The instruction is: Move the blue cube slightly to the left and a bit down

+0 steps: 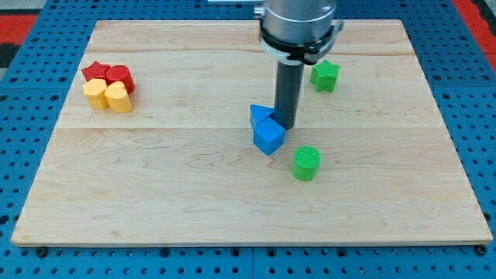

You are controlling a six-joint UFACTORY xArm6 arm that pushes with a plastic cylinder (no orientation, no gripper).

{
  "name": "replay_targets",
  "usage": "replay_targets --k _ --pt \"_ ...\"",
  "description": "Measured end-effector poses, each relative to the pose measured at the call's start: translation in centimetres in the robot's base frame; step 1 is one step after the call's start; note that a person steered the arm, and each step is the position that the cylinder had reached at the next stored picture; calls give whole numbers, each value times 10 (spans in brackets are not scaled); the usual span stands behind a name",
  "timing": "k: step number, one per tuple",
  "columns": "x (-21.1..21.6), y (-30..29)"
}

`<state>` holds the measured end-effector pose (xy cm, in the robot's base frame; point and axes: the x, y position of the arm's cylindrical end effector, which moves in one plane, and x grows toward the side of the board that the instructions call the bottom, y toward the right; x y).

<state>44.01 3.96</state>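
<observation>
A blue perforated base with red panels at the view's top corners frames everything, and on it lies the pale wooden desk (155, 194), its planks running from the view's left to the view's right. Above the desk's middle hangs my grey cylindrical arm housing (299, 27), from which the straight dark rod (287, 93) drops down. I carry no gripper at all — only this rod, so nothing is grasped. My tip (284, 126) meets the desk just at the upper right of the blue cube (269, 137), touching it or very nearly so; I cannot tell which.

The blue cube sits near the centre of the desk, slightly towards the view's right. Pressed against its upper left is a second blue block (260, 114), wedge-like in shape, partly hidden behind the cube and just left of my rod.

Below and to the right of the cube, near but apart, stands a green ribbed cylinder (306, 163). A green star-like block (325, 75) lies well apart towards the view's top right.

Far off at the view's left — a tight cluster of four: two red blocks (108, 74) behind, two yellow blocks (108, 96) in front, touching one another; their exact shapes are hard to make out.
</observation>
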Motion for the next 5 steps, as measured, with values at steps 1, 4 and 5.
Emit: replay_targets --k 1,4,5 --pt "0 -21" --pt "-10 36" --pt "12 49"
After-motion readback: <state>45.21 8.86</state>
